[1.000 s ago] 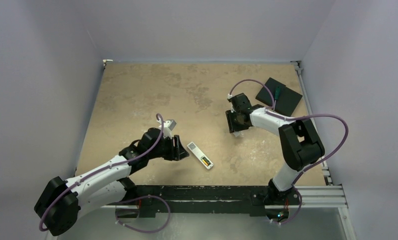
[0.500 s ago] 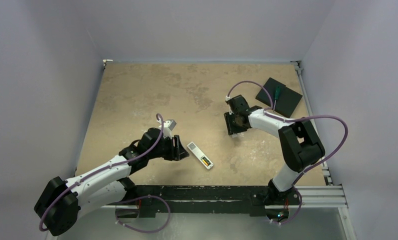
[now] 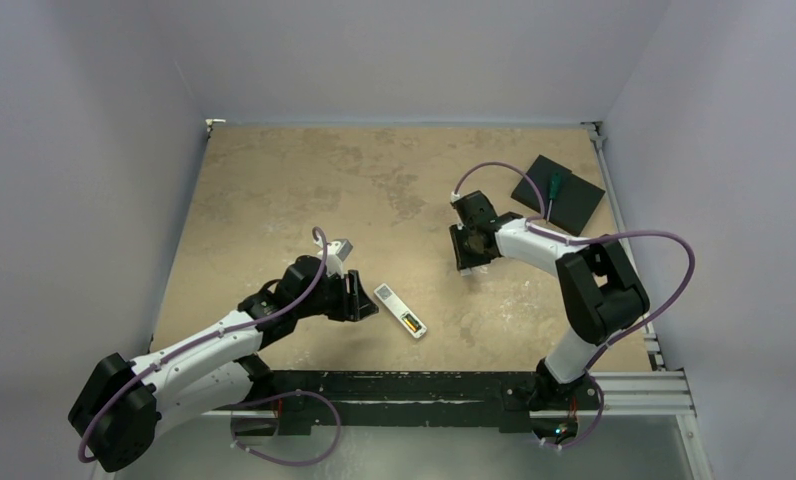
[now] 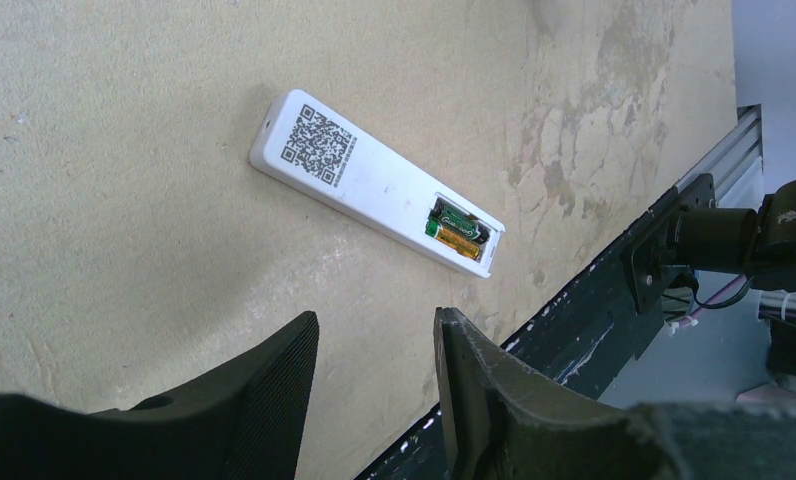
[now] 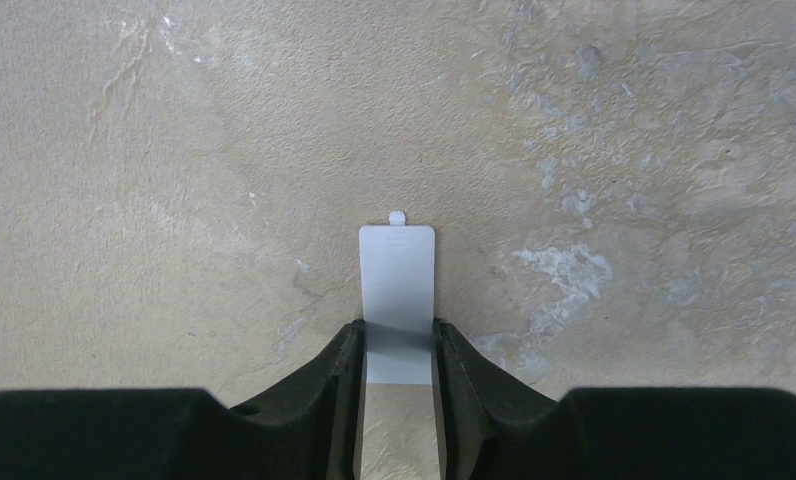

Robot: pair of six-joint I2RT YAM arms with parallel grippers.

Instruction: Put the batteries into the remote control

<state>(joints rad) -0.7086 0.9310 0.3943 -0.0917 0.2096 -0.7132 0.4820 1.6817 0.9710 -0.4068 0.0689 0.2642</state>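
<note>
The white remote control [image 3: 400,310] [image 4: 374,185] lies back-up on the tan table, QR label at one end and its battery recess uncovered at the other. Two batteries [image 4: 459,232] sit side by side in the recess, one gold-orange and one dark. My left gripper [image 3: 371,304] [image 4: 374,325] stands open just left of the remote, with nothing between its fingers. Farther right, my right gripper [image 3: 476,262] [image 5: 398,330] points down at the table. Its fingers press both long edges of a small white battery cover [image 5: 397,270] with a tab, lying flat.
A black square pad [image 3: 559,193] with a green-handled screwdriver [image 3: 552,185] on it lies at the back right corner. The dark front rail [image 3: 424,385] [image 4: 594,300] runs along the near table edge, close below the remote.
The right gripper's jaws have narrowed onto the white cover, and its wrist has shifted slightly left and toward the near edge. The left arm and the remote have not moved.
</note>
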